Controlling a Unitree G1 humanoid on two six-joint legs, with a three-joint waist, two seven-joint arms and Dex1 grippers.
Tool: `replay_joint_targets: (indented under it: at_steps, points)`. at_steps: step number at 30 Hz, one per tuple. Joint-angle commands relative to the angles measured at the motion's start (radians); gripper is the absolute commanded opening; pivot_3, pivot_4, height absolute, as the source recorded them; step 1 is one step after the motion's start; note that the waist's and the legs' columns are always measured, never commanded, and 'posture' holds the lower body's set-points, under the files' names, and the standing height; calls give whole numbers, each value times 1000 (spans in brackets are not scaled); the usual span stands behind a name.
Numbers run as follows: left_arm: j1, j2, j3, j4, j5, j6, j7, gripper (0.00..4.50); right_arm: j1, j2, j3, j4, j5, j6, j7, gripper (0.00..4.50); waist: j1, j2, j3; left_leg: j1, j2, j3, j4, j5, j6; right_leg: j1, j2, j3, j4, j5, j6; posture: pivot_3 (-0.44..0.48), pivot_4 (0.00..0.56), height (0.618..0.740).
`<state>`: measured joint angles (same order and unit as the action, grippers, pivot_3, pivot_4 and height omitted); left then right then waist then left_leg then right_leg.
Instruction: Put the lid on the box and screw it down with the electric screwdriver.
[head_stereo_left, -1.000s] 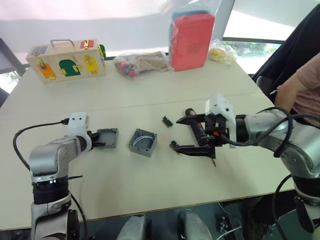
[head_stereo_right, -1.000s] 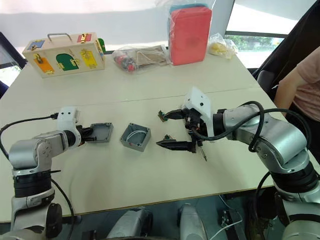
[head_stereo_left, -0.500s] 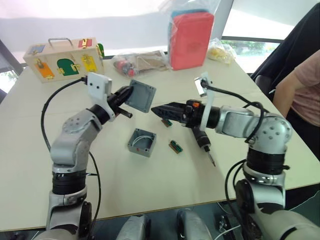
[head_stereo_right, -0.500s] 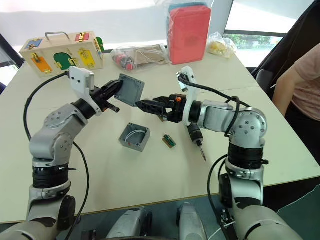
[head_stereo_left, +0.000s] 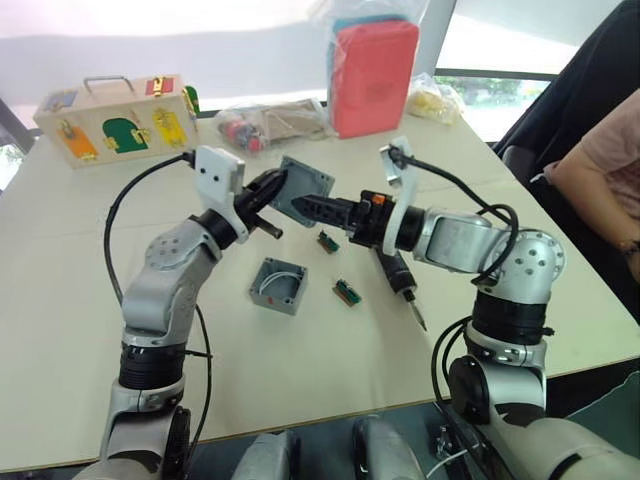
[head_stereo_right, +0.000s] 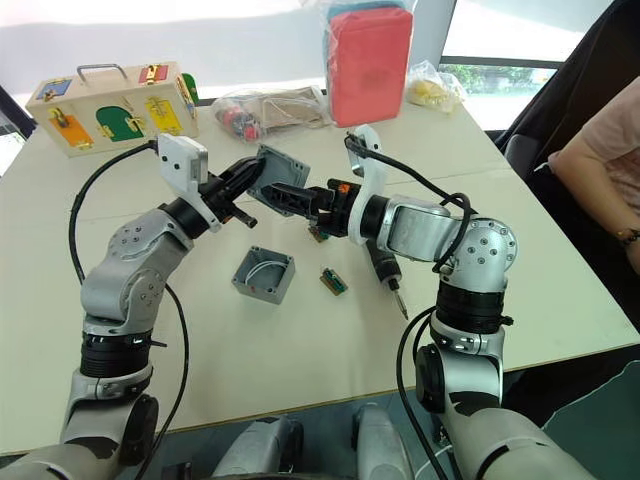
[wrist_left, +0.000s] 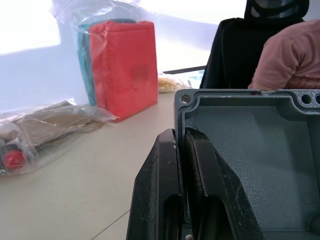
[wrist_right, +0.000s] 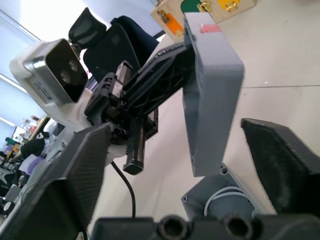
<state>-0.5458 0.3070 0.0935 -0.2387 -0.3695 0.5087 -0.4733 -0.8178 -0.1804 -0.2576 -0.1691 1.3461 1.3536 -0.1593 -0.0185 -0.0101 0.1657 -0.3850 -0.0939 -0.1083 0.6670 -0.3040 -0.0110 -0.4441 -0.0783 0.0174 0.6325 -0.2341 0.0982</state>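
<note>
My left gripper (head_stereo_left: 277, 186) is raised above the table and shut on the rim of the grey lid (head_stereo_left: 306, 187), which stands on edge in the air. In the left wrist view the fingers (wrist_left: 170, 190) pinch the lid (wrist_left: 250, 145) at its corner. My right gripper (head_stereo_left: 305, 205) is open, and its fingers (wrist_right: 75, 175) stand on either side of the lid (wrist_right: 210, 90); whether they touch it I cannot tell. The open grey box (head_stereo_left: 278, 286) with white wires sits on the table below. The black electric screwdriver (head_stereo_left: 400, 280) lies on the table under my right forearm.
Two small green parts (head_stereo_left: 327, 241) (head_stereo_left: 346, 292) lie near the box. At the back stand a wooden box with coloured doors (head_stereo_left: 110, 120), clear bags (head_stereo_left: 270, 122) and a red case in a bag (head_stereo_left: 372, 65). A person (head_stereo_left: 600, 150) sits at the right.
My left gripper lifted the lid off the table and carried it toward the middle. My right gripper left the screwdriver on the table and swung up to the lid.
</note>
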Motion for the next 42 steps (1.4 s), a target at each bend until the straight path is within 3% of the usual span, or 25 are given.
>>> replay_joint_targets:
  at_steps: [1, 8, 10, 12, 14, 19, 23, 27, 31, 37, 42]
  points:
    - [2, 12, 10, -27, 0, -25, 9, 0, -18, -4, 12, -19, 37, -33, -2, 2821, 1, 0, 0, 0, 0, 0, 0, 0, 0, 0, 0, 0, 0, 0, 0, 0, 150, 740]
    - [1, 18, 19, -17, -3, -21, 27, 0, -8, -18, 40, -33, 49, -50, -2, 386, 4, 0, 0, 0, 0, 0, 0, 0, 0, 0, 0, 0, 0, 0, 0, 0, 150, 740]
    - [2, 23, 20, -22, -11, -5, 26, 0, -6, -30, 52, -48, 37, -56, 14, 158, 3, 0, 0, 0, 0, 0, 0, 0, 0, 0, 0, 0, 0, 0, 0, 0, 150, 740]
    - [9, 51, 18, -33, -44, 28, -16, 679, -15, -75, 89, -86, -19, -71, 79, 157, 2, 0, 0, 0, 0, 0, 0, 0, 0, 0, 0, 0, 0, 0, 0, 0, 150, 740]
    - [10, 112, 23, -41, -96, 79, -95, 1063, -26, -153, 152, -137, -104, -96, 175, 157, 2, 0, 0, -1, 0, 0, 0, 0, 0, 0, 0, 0, 0, 0, 0, 0, 150, 740]
    - [-9, 317, 67, -13, -229, 193, -317, 3031, -6, -378, 385, -255, -429, -310, 471, 157, -1, 0, 0, -2, 0, 0, 0, 0, 0, -2, 1, -1, 0, 0, 0, 0, 150, 740]
    - [-8, 536, 85, 54, -297, 226, -582, 4431, 33, -568, 671, -253, -931, -814, 725, 157, -2, 0, 0, -2, 0, 1, 0, 0, 0, -2, 2, -2, 0, 0, 0, 0, 150, 740]
    - [-3, 678, 48, 124, -276, 168, -788, 4431, 46, -584, 779, -119, -1303, -1275, 748, 157, -2, 0, 1, -2, 0, 1, 0, 0, 0, -2, 4, -2, -1, 0, 0, 0, 150, 740]
    - [-23, 745, 8, 207, -229, 106, -908, 4431, 45, -568, 841, 21, -1669, -1660, 619, 157, 2, 0, 1, -2, 0, 1, 0, 0, 0, -3, 4, -1, -1, 0, 0, 0, 150, 740]
    - [-77, 765, -31, 301, -178, 46, -1001, 4431, 155, -496, 836, 54, -2019, -1831, 376, 157, 4, -1, 0, -2, 1, 1, 0, 0, -1, -3, 6, -1, 0, 0, 0, 0, 150, 740]
    - [-110, 752, -54, 328, -157, 23, -1045, 4431, 216, -431, 827, 80, -2180, -1833, 307, 157, 1, -1, 0, -2, 1, 2, 0, 1, -2, -4, 6, 1, 1, 0, 0, 0, 150, 740]
